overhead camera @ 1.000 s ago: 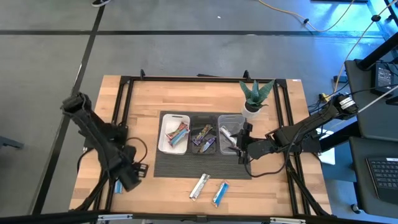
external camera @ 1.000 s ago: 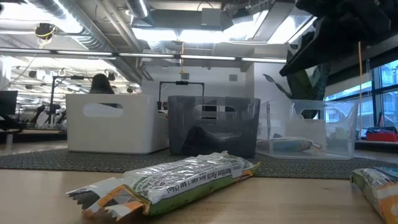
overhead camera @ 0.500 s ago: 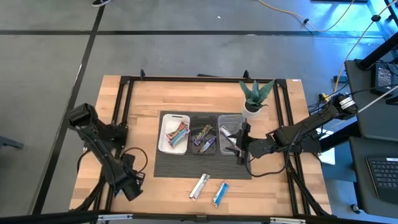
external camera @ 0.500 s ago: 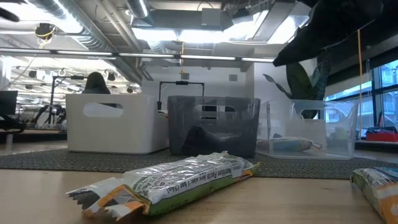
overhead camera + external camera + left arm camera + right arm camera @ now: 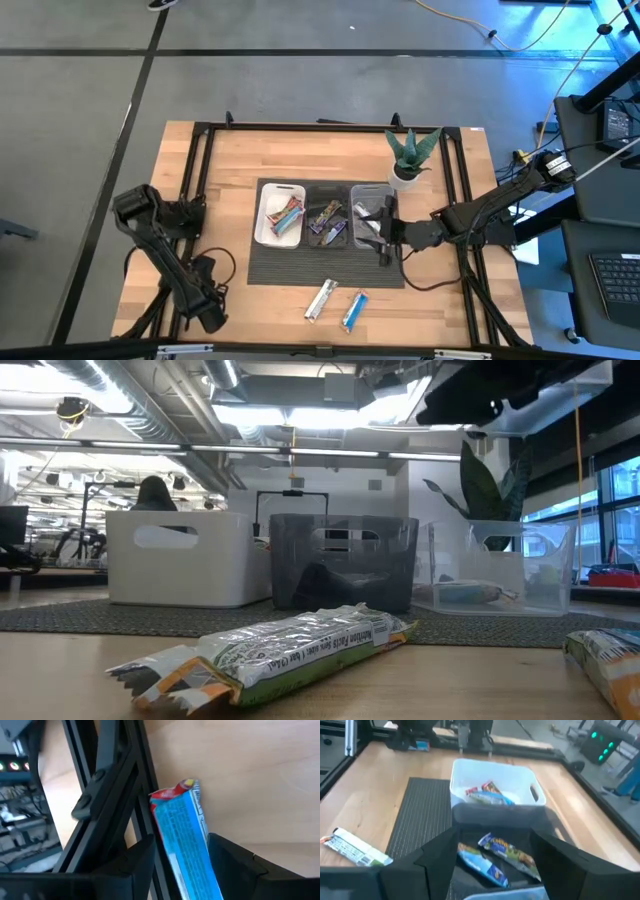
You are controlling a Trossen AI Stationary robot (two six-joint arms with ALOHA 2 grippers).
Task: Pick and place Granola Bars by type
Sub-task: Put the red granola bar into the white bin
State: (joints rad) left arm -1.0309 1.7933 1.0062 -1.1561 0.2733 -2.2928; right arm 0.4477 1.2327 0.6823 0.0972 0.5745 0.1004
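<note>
My left gripper (image 5: 205,312) is at the table's near left corner, part open around a blue granola bar (image 5: 182,840) beside the black frame rail (image 5: 115,785). My right gripper (image 5: 385,238) hovers open and empty over the clear tray, next to the black tray (image 5: 327,222). The black tray holds dark multicolour bars (image 5: 510,852); the white tray holds a red bar and a blue bar (image 5: 487,795). A silver bar (image 5: 320,298) and a blue bar (image 5: 354,310) lie flat on the wood near the near edge. My left gripper has the blue bar between its two open fingers (image 5: 227,860), which sit beside the bar's long edges (image 5: 202,845) with the flat face toward the camera. The bar's red-tipped free end (image 5: 175,795) sticks out past the fingertips beside the rail. It is not lifted yet.
The trays stand on a dark ribbed mat (image 5: 290,262). A potted plant (image 5: 410,155) stands behind the clear tray. Black frame rails (image 5: 195,170) run along the table's left and right sides. Bare wood lies left of the mat (image 5: 225,200).
My left arm has swung its gripper toward the table's near edge, over the spot where the blue bar lay by the left rail. My right gripper has risen above the trays and shifted slightly toward the table's left. The bars on the table have stayed put.
</note>
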